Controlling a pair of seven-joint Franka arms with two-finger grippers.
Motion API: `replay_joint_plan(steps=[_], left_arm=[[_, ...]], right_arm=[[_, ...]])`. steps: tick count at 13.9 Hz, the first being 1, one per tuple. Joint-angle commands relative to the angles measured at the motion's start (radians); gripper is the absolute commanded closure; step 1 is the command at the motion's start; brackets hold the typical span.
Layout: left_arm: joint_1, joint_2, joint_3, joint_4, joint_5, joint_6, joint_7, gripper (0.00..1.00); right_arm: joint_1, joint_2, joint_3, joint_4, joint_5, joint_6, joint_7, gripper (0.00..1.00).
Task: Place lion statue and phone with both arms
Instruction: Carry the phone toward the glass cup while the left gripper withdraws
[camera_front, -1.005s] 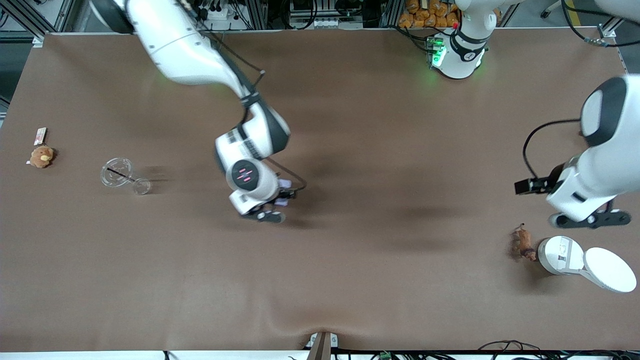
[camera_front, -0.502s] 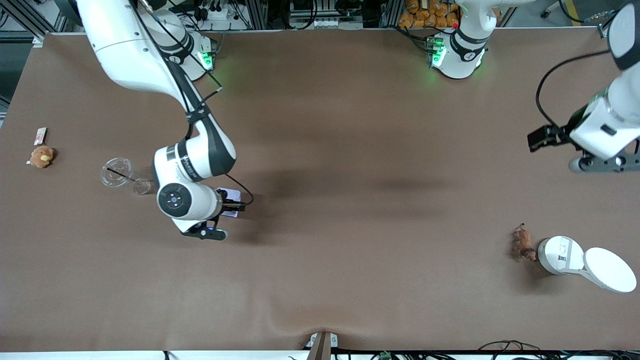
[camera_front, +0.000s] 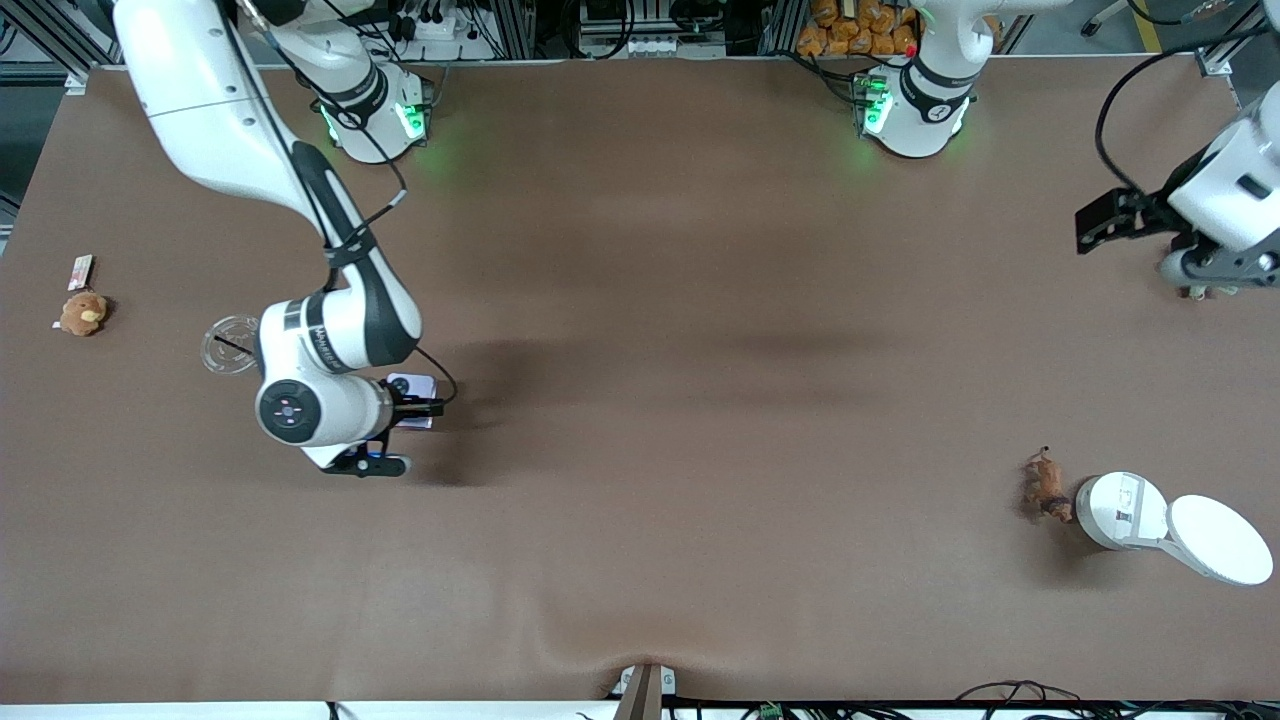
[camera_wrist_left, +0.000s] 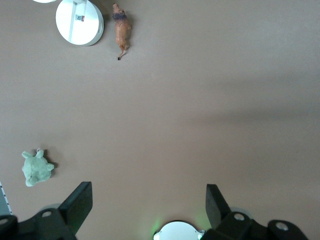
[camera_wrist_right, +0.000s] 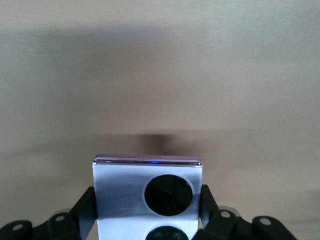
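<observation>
The lion statue (camera_front: 1045, 486), small and reddish-brown, lies on the table near the left arm's end, beside a white round device (camera_front: 1121, 510). It also shows in the left wrist view (camera_wrist_left: 121, 31). My left gripper (camera_front: 1210, 283) is open and empty, high over the table's end; its dark fingers (camera_wrist_left: 77, 204) stand wide apart. My right gripper (camera_front: 402, 410) is shut on the phone (camera_front: 412, 386), lavender-white with black camera circles (camera_wrist_right: 147, 192), and holds it over the table beside a clear glass piece (camera_front: 226, 345).
A white disc (camera_front: 1220, 540) joins the round device. A green plush turtle (camera_wrist_left: 36, 168) lies on the table under my left gripper. A brown plush toy (camera_front: 83, 313) and a small card (camera_front: 80, 270) lie at the right arm's end.
My right arm has carried the phone from the table's middle toward its own end. My left gripper has drawn up and away from the lion, which has not moved.
</observation>
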Motion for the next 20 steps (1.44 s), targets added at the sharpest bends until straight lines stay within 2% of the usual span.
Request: replay_joint_plan(steps=[1, 3, 8, 11, 18, 19, 20], left_arm=[[-0.016, -0.032, 0.025, -0.005, -0.042, -0.020, 0.015, 0.00], [-0.017, -0.028, 0.024, 0.032, -0.043, -0.063, 0.004, 0.00], [-0.014, -0.035, 0.025, 0.042, -0.053, -0.109, 0.004, 0.00], [-0.013, -0.023, 0.031, 0.060, -0.099, -0.109, 0.000, 0.00], [-0.014, 0.005, 0.031, 0.083, -0.054, -0.086, 0.013, 0.00], [-0.014, 0.008, 0.031, 0.083, -0.043, -0.077, 0.013, 0.00], [-0.014, 0.008, 0.031, 0.084, -0.043, -0.074, 0.013, 0.00]], right_arm=[[-0.056, -0.069, 0.019, -0.135, -0.009, 0.087, -0.091, 1.00], [-0.079, -0.072, 0.019, -0.150, -0.009, 0.088, -0.131, 1.00], [-0.092, -0.069, 0.019, -0.176, -0.009, 0.107, -0.134, 1.00], [-0.088, -0.069, 0.019, -0.176, -0.009, 0.107, -0.134, 1.00], [-0.124, -0.073, 0.019, -0.191, -0.007, 0.107, -0.203, 1.00], [-0.124, -0.073, 0.019, -0.192, -0.005, 0.106, -0.203, 0.99], [-0.124, -0.073, 0.019, -0.190, -0.007, 0.101, -0.203, 0.79]])
